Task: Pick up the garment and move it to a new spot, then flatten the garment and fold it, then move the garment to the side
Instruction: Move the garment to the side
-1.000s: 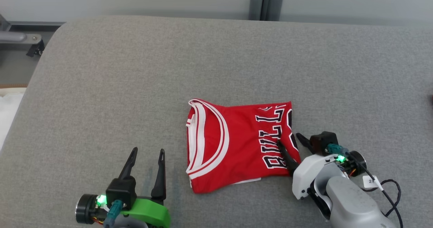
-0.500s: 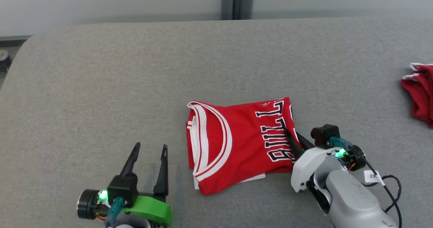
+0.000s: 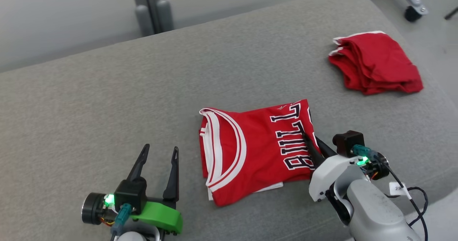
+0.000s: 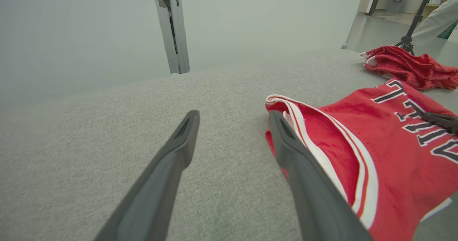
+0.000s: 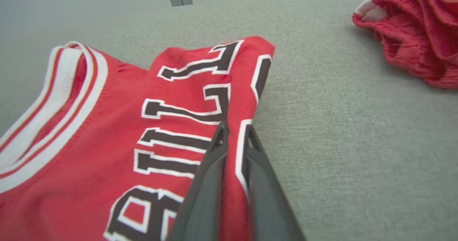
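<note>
The folded red jersey (image 3: 250, 151) was seen lying flat, approx. mid-way across the grey cushion (image 3: 89, 101). Its R edge was pinched by the right gripper (image 3: 310, 138), fingers narrowed onto the fabric. The left gripper (image 3: 160, 148) was spread wide, just beside the collar end. Another red garment pile (image 3: 375, 67) was seen well apart, far R.

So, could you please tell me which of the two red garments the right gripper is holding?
The folded Bulls jersey with black lettering, pinched at its edge by the right gripper; the plain red garment lies apart, untouched.
</note>
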